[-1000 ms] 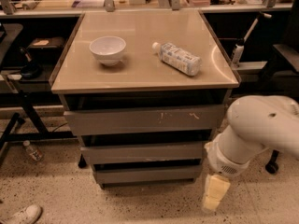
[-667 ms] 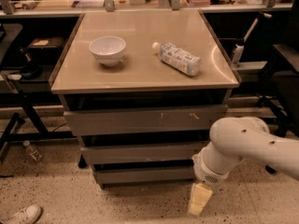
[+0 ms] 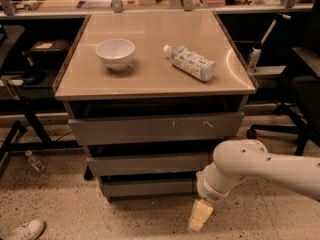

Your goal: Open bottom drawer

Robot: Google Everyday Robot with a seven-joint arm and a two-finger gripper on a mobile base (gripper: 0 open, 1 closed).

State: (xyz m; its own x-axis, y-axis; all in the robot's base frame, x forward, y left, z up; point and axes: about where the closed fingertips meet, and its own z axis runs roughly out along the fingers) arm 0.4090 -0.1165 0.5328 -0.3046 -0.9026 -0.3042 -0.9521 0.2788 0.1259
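The cabinet has three stacked drawers. The bottom drawer (image 3: 145,187) is the lowest, with a plain grey-brown handleless front, and it sits closed. Above it are the middle drawer (image 3: 145,163) and the tall top drawer (image 3: 155,127) with white scratch marks. My white arm (image 3: 260,170) comes in from the right. My gripper (image 3: 199,217) hangs near the floor, just below and right of the bottom drawer's front, apart from it.
On the cabinet top (image 3: 150,74) stand a white bowl (image 3: 115,53) and a plastic bottle (image 3: 190,62) lying on its side. An office chair (image 3: 300,99) is at the right. A small bottle (image 3: 34,161) and a shoe (image 3: 22,231) lie on the floor at the left.
My arm and gripper have moved down and a little leftward, from the cabinet's right side to in front of the bottom drawer's right end. The drawers have not moved.
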